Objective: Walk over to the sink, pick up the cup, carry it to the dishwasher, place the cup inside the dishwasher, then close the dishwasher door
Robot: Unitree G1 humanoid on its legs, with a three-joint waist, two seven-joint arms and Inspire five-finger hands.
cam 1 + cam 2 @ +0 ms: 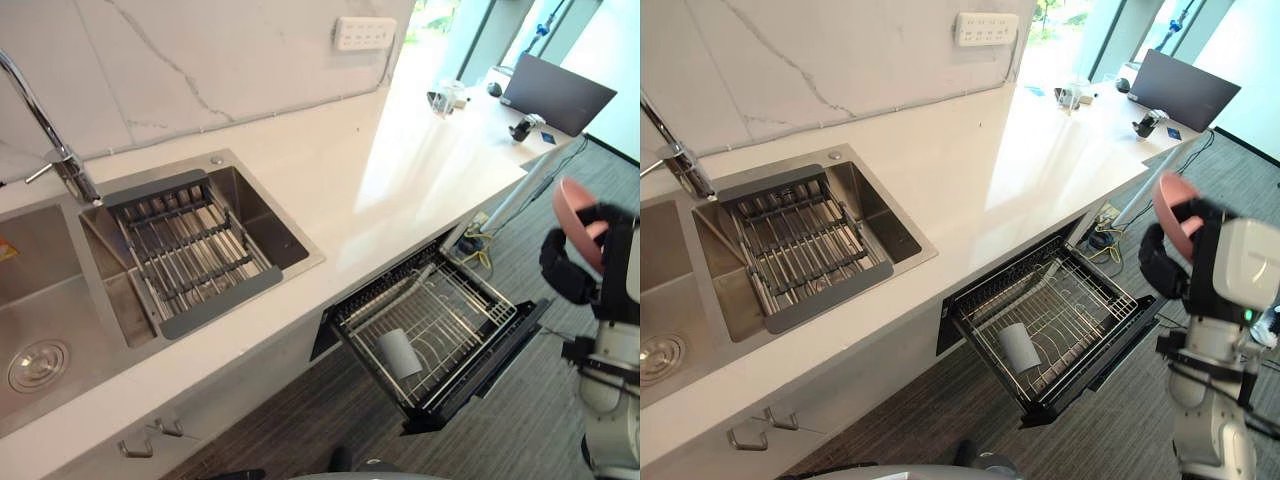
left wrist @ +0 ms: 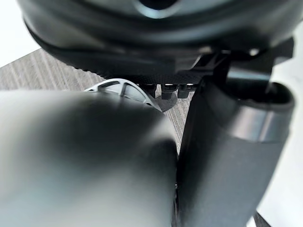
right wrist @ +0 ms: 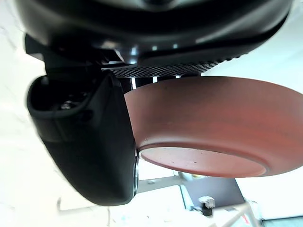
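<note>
We see the right hand at 3 o'clock in the head views, raised beside the counter's end. It is clamped on the pink cup, a shallow, bowl-like vessel. The cup's upper part stands out at 12 o'clock from the dark hand. In the right wrist view the thumb is curled against the cup's outer wall, pressing it to the palm. The cup's flat base is turned toward that camera.

The dishwasher stands open under the counter, at 5 o'clock from the middle of the left eye view. Its wire rack is pulled out over the lowered door. A grey cup lies on its side in the rack's near part. The held pink cup is at 2 o'clock from the rack, well apart from it and higher.

The sink is at 9 o'clock, with a drying rack across its right basin and the faucet behind it. A laptop sits on the far counter at 2 o'clock.

The left hand shows as a dark bulk in its own wrist view; we cannot tell how it is set.
</note>
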